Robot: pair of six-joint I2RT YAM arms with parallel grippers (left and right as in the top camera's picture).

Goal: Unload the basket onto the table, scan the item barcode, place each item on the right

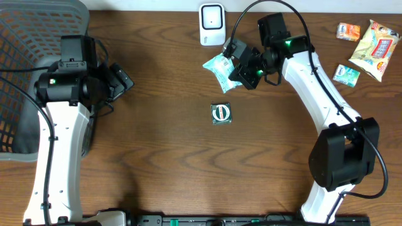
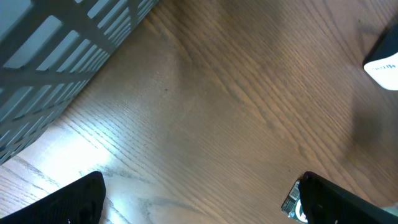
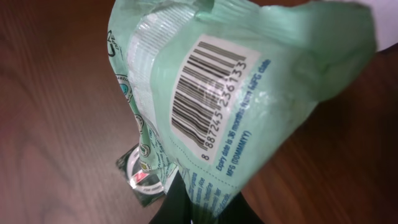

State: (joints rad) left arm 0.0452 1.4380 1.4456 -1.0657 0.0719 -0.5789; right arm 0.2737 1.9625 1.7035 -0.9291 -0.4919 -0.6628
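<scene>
My right gripper (image 1: 234, 66) is shut on a mint-green snack packet (image 1: 219, 67) and holds it above the table, just below the white scanner (image 1: 212, 24). In the right wrist view the packet (image 3: 249, 74) fills the frame with its black barcode (image 3: 208, 93) facing the camera, and my gripper (image 3: 205, 210) pinches its lower edge. My left gripper (image 1: 120, 80) hangs open and empty over bare wood at the left, with its fingertips (image 2: 65, 202) wide apart.
A small dark green sachet (image 1: 221, 113) lies flat mid-table; it also shows under the held packet (image 3: 140, 177) and beside my left finger (image 2: 291, 202). A grey basket (image 1: 25, 69) stands at the far left. Several snack packets (image 1: 374, 41) lie at the back right.
</scene>
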